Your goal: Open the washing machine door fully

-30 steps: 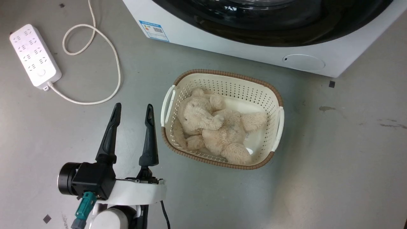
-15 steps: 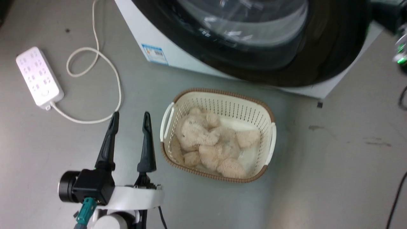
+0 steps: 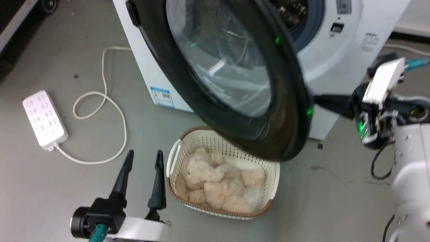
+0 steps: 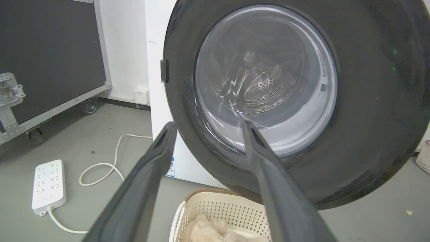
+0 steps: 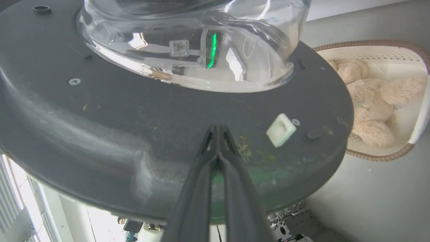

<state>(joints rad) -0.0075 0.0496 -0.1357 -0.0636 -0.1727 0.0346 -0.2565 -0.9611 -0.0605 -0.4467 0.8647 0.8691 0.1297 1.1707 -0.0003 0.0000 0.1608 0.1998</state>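
Our right hand (image 5: 218,129) has its fingers pinched together, empty, tips against the inner face of the washing machine door (image 5: 134,114), placed, we judge, to push it wider. Our left hand (image 3: 143,154) hangs spread and idle. The door stands half swung out above the basket (image 3: 208,141), the washing machine (image 3: 336,67) at the floor's far edge.

Door (image 3: 221,74): glossy black plastic rim, clear smooth glass bowl (image 5: 188,43), matt black inner face. Washer (image 3: 336,57): smooth white panels; perforated steel drum (image 4: 268,88). Basket (image 3: 215,141): perforated cream plastic. Toy (image 3: 215,183): fluffy beige plush. Floor (image 3: 50,188): smooth grey.
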